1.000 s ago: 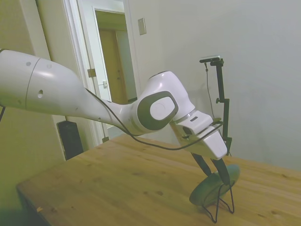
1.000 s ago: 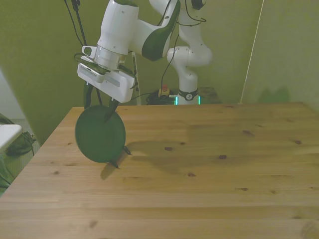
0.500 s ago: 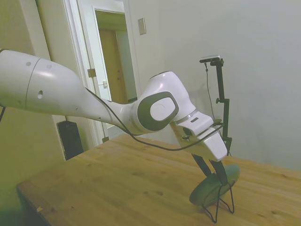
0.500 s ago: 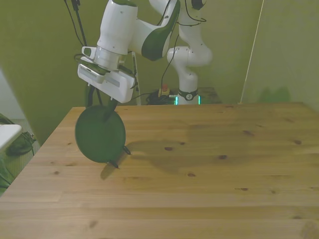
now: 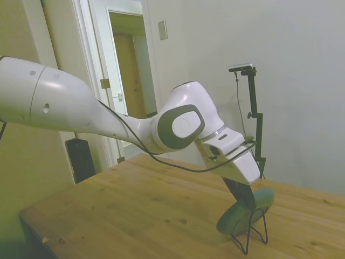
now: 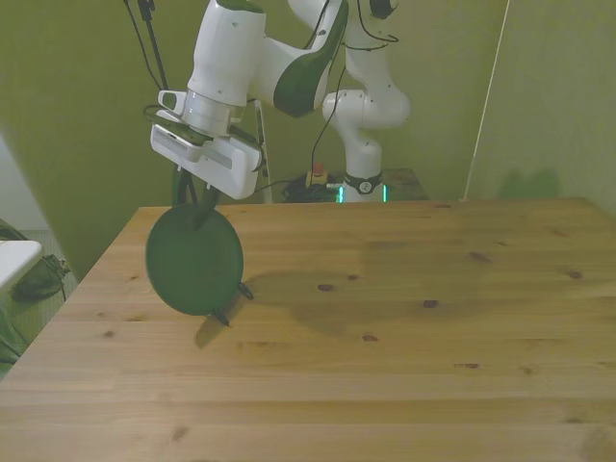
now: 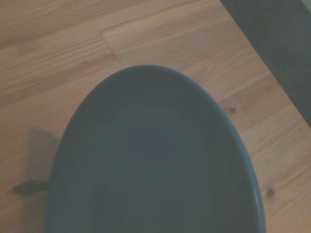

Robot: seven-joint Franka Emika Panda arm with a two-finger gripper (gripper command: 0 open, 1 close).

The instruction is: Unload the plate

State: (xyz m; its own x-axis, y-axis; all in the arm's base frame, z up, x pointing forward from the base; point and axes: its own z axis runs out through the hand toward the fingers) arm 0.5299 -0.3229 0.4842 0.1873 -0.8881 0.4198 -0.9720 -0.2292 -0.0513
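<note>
Worktop point(image 6: 404, 327) wooden. Arm point(image 5: 64, 108) reaches in, wrist pitched down over plate. Plate point(image 6: 193, 261) stands on edge in black wire stand point(image 5: 252, 233), near front view's left edge. Side view alone shows stand's wire loops; wrist view fills with plate face. Jaws point(image 6: 199, 211) seemingly closed on plate's upper rim.

A round, dull grey-green plate point(image 6: 193, 260) point(image 5: 241, 212) point(image 7: 155, 160) with a low rim stands tilted on edge near the table's point(image 6: 385, 327) corner.
</note>
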